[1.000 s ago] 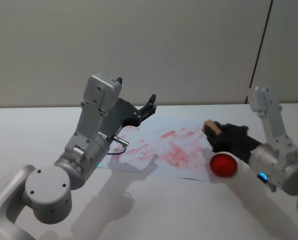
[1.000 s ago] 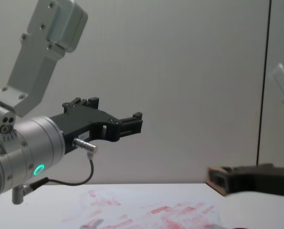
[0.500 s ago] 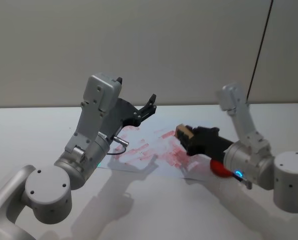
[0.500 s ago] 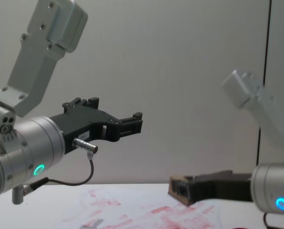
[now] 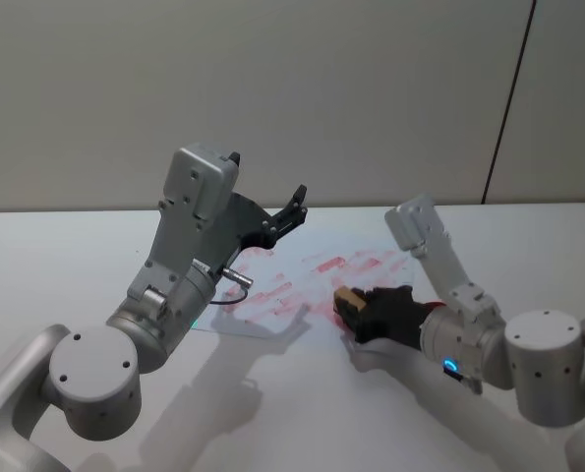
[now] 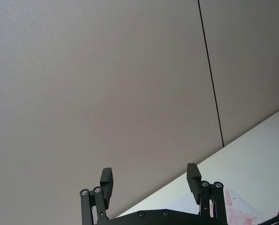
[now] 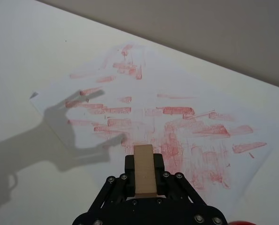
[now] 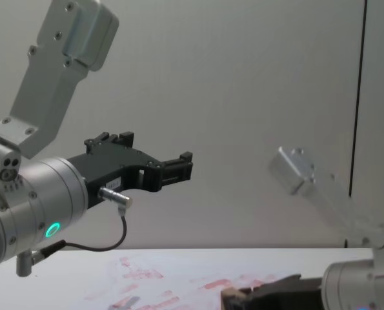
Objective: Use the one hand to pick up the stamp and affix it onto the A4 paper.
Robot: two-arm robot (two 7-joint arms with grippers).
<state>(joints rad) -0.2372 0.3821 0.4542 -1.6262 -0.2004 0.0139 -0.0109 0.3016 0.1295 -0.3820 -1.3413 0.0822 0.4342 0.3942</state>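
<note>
My right gripper [image 5: 355, 306] is shut on the stamp [image 5: 347, 296], a tan wooden block. It holds the stamp low over the near middle of the A4 paper [image 5: 287, 278], above the dense red prints. I cannot tell whether the stamp touches the sheet. In the right wrist view the stamp [image 7: 144, 168] sits between the black fingers [image 7: 129, 163], with the printed paper [image 7: 144, 101] spread beyond it. The chest view has the gripper [image 8: 240, 299] just above the paper [image 8: 153, 287]. My left gripper [image 5: 290, 208] stays raised over the sheet's far left part, open and holding nothing.
The white table [image 5: 66, 256] runs to a grey wall behind. A red round object [image 7: 245, 221] lies just past the paper's corner by my right arm. A black cable [image 8: 98, 245] hangs under the left wrist. My arms' shadows fall on the sheet.
My right arm has swung left and down with the stamp, from beside the paper's right edge to low over its near middle. The left arm has not moved.
</note>
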